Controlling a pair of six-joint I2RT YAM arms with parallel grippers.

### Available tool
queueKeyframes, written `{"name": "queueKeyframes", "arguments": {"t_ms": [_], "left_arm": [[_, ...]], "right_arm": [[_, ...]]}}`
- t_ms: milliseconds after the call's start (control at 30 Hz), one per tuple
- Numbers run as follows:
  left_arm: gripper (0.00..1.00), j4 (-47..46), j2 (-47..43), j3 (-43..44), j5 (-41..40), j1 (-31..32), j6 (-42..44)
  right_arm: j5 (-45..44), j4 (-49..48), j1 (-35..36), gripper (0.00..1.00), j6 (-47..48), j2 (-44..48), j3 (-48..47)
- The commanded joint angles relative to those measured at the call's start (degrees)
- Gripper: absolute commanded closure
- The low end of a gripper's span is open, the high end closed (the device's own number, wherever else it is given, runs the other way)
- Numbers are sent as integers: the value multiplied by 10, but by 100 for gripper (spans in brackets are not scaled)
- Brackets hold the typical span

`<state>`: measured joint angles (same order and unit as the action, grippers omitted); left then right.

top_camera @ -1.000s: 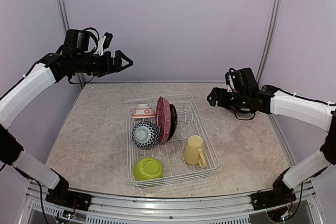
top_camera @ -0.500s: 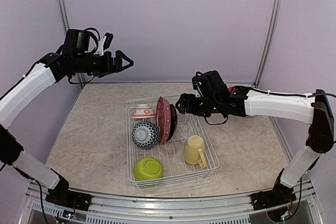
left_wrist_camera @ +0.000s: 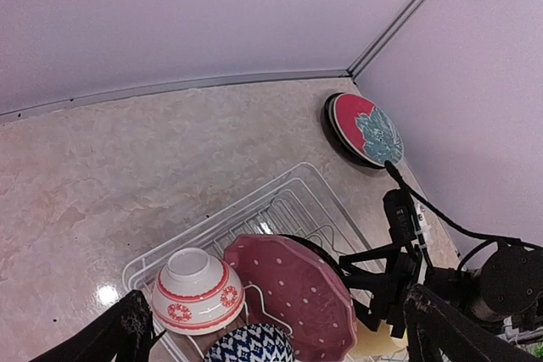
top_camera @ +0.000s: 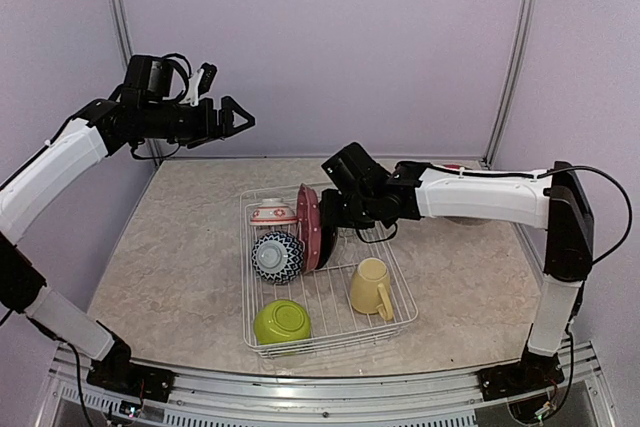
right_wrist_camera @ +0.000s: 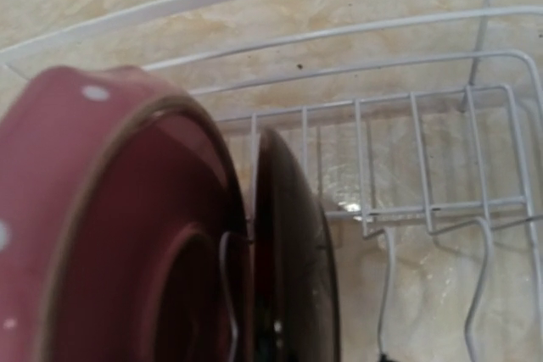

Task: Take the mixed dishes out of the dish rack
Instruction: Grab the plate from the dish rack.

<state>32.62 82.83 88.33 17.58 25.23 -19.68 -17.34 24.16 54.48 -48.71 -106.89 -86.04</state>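
Scene: a white wire dish rack [top_camera: 340, 339] sat on a marbled beige surface [top_camera: 180, 247], with a robot arm reaching in from each side.

Plates in the rack: a pink dotted plate [top_camera: 310, 229] stood on edge in the rack's far half. A dark plate [top_camera: 330, 232] stood on edge just beside it, on the side nearer the rack's right wall.

Bowls in the rack: a red-white bowl [top_camera: 272, 214] lay upside down in the rack's far left corner. A blue-patterned bowl [top_camera: 277, 255] rested tilted just in front of it, close against the pink dotted plate. A lime green bowl [top_camera: 281, 321] lay upside down in the rack's near left corner.

Mug: a pale yellow mug [top_camera: 370, 287] lay in the rack's near right part, its handle toward the rack's right wall.

Plate outside the rack: a red plate [left_wrist_camera: 365, 129] with a teal pattern lay flat well beyond the rack's far right corner, with a dark rim showing under it.

Left end effector [top_camera: 240, 117]: it hung high up, left of the rack and well apart from it, with its fingers spread wide and nothing between them.

Right end effector [top_camera: 325, 212]: it was down over the rack's far half, at the top edges of the two standing plates. Its fingers were still apart, not clamped on a plate.
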Motion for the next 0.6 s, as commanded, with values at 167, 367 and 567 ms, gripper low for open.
{"name": "queueKeyframes", "arguments": {"t_ms": [167,367,567], "left_arm": [[1,7,5,13,7,4,-4],[1,8,11,14,17,3,-9],[1,4,6,12,18,3,-9]], "right_arm": [[-87,101,18,58,-6,-79,-94],[-90,97,19,65,-8,-96,-102],[-95,103,18,75,3,-108,-123]]}}
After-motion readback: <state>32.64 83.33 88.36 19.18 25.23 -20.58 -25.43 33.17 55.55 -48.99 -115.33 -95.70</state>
